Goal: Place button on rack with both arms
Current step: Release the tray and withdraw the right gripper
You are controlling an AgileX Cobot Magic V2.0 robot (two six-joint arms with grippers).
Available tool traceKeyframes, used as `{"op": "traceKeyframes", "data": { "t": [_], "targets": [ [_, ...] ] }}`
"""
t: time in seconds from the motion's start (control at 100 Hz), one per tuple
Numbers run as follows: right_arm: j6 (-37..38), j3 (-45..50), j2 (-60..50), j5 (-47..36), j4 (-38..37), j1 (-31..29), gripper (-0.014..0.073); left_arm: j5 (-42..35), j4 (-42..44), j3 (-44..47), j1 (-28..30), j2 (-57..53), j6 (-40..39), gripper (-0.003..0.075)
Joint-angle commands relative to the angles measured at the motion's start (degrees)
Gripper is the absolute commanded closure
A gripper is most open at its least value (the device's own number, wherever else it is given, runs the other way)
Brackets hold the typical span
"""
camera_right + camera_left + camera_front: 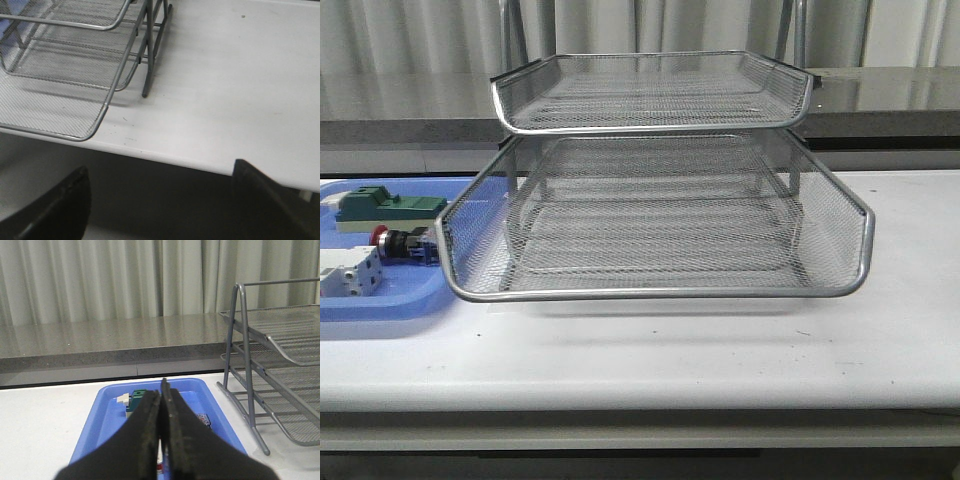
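The button (404,244) lies on its side in the blue tray (380,305), red head to the left, just left of the rack's lowest tier. The rack (660,290) is a silver wire-mesh letter tray in the middle of the table. No gripper shows in the front view. In the left wrist view my left gripper (160,390) is shut, with nothing in it, above the blue tray (107,420). Its fingers hide most of the button; only the blue rear block (203,418) shows. My right gripper (162,195) stands open and empty off the table's front edge, beside the rack's (60,107) corner.
A green-topped block (390,205) and a white-grey terminal block (348,272) share the blue tray with the button. The white table (720,350) stretches in front of and right of the rack. A grey ledge and curtains stand behind.
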Motion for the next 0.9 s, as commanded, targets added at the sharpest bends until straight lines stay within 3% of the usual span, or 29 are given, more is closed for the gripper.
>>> {"op": "traceKeyframes", "data": {
  "t": [0.0, 0.09, 0.33, 0.89],
  "targets": [
    [0.19, -1.77, -1.72, -1.38, -1.91, -0.19, 0.0047, -4.69, -0.01, 2.71, 0.15, -1.85, -0.58, 0.074],
    [0.19, -1.77, -2.41, -0.59, -2.24, -0.19, 0.0157, -4.69, -0.01, 2.71, 0.15, -1.85, -0.58, 0.074],
    [0.19, -1.73, -2.41, 0.63, -2.06, -0.13, 0.067, -4.69, -0.01, 2.71, 0.15, -1.85, -0.58, 0.074],
    [0.19, -1.66, -2.41, -0.75, -0.89, 0.41, 0.0654, -4.69, -0.01, 2.71, 0.15, -1.85, -0.58, 0.074]
  ]
}}
